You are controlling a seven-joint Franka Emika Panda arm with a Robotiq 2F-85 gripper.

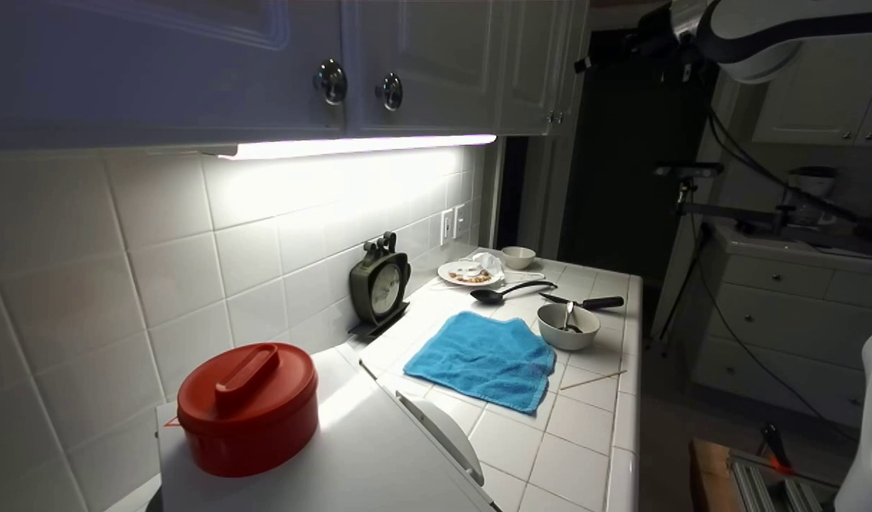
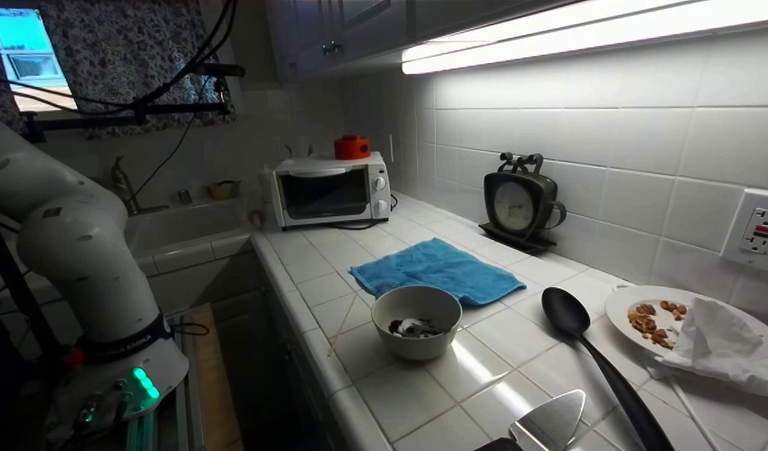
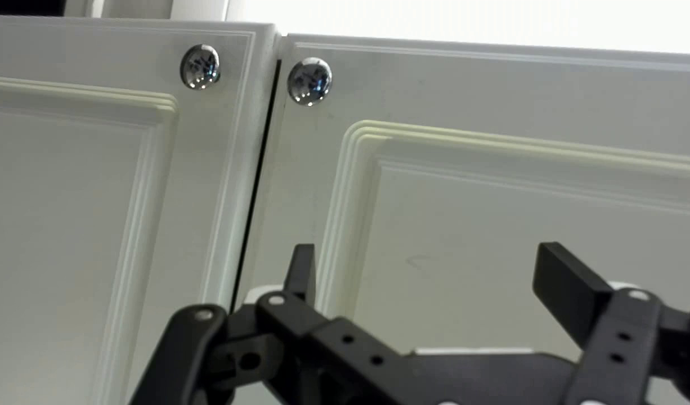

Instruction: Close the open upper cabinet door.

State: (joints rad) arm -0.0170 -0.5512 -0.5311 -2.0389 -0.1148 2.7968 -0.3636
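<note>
A strip light [image 1: 365, 146] illuminates a white tiled wall [image 1: 308, 238] above a tiled counter [image 1: 511, 441]. A floral curtain [image 2: 121, 44] frames a window [image 2: 28, 62] near the sink [image 2: 193, 222].

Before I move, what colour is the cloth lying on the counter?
Bright blue; the cloth shows best in an exterior view.

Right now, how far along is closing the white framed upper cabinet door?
Looks done: in the wrist view, the cabinet door sits nearly flush with its matching white neighbour. In hand: nothing gripped; the black two-finger gripper is open. Left: perhaps a final check; these views don't prove it fully shut.
</note>
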